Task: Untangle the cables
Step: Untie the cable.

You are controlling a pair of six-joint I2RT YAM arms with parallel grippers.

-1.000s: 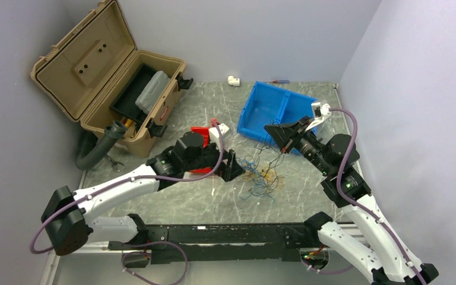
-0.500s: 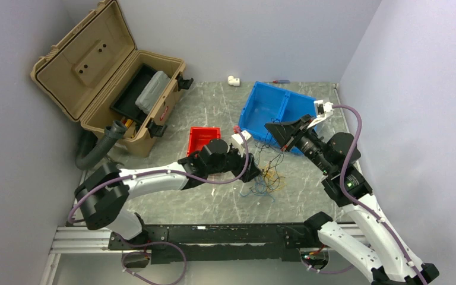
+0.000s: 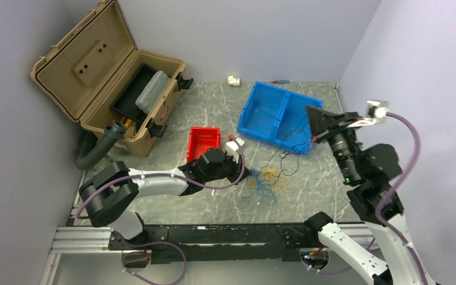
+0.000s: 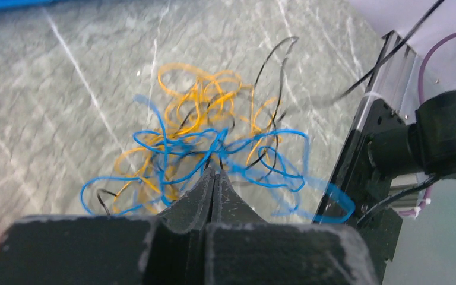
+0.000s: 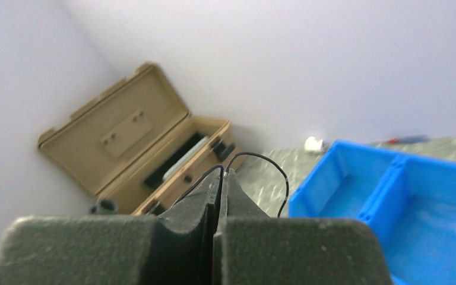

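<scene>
Tabletop (image 3: 214,107): cables (image 4: 205,139) in both jaws

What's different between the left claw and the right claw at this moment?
The left gripper sits low on the table, its tip in the cable tangle; the right gripper is raised near the blue bin. The left seems to pinch coloured strands; the right grips one black cable. Both are shut.
</scene>
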